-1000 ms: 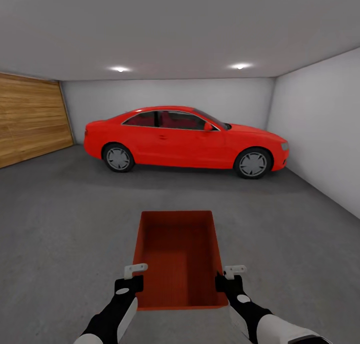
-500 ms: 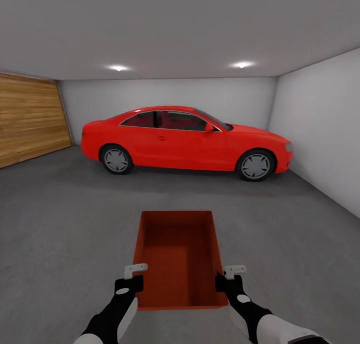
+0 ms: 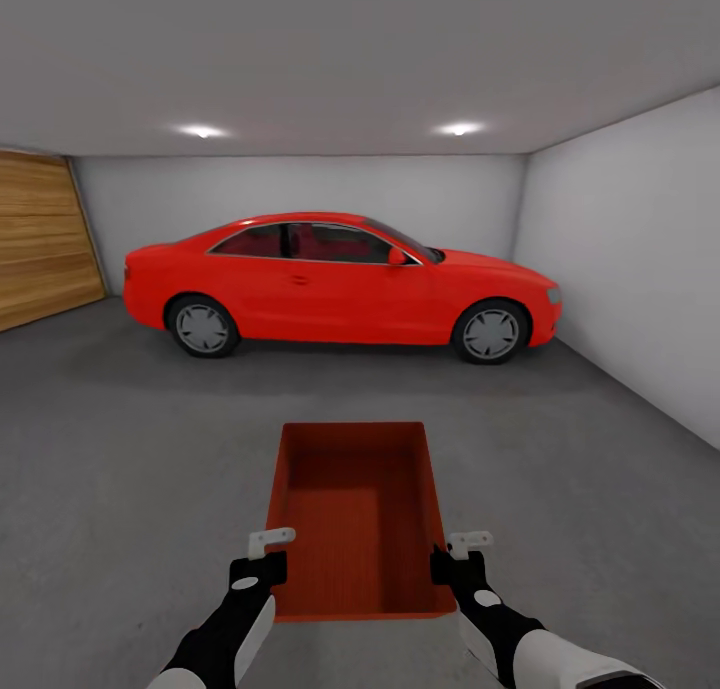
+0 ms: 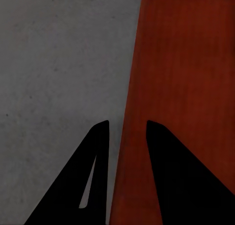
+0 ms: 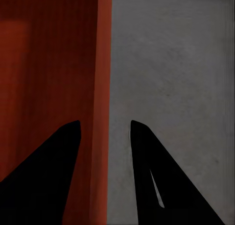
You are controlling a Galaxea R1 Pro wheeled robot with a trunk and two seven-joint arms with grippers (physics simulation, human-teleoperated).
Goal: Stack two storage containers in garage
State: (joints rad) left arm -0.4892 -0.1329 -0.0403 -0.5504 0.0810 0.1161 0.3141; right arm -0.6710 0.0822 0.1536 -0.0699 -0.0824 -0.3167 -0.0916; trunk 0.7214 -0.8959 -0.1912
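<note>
My left gripper (image 3: 272,541) and right gripper (image 3: 470,543) each straddle a long wall of the orange-red storage container (image 3: 352,514), one dark finger inside the bin and one outside, clamped on the rim from either side as I hold it out in front of the trunk. In the left wrist view the black wedge-shaped fingers (image 4: 182,181) close on the thin edge of the container (image 4: 186,63), whose plastic shows fine vertical ribbing; the right wrist view gives the mirror picture, fingers (image 5: 46,181) pinching the rim of the opposite ribbed wall (image 5: 49,63). The bin is a topless rectangular tub with sloping sides and nothing inside, carried above the floor (image 3: 120,449), a dark grey, faintly speckled concrete surface of the garage. Beyond it a glossy red car (image 3: 340,284), a two-door coupe with silver multi-spoke wheels, stands side-on against the plain pale grey back wall (image 3: 300,184). A panel of horizontal wood planks (image 3: 40,234) covers the wall at the left, a smooth pale wall (image 3: 630,259) runs down the right, and two round ceiling lights (image 3: 203,130) glow overhead. I can read no lettering or badge anywhere.
</note>
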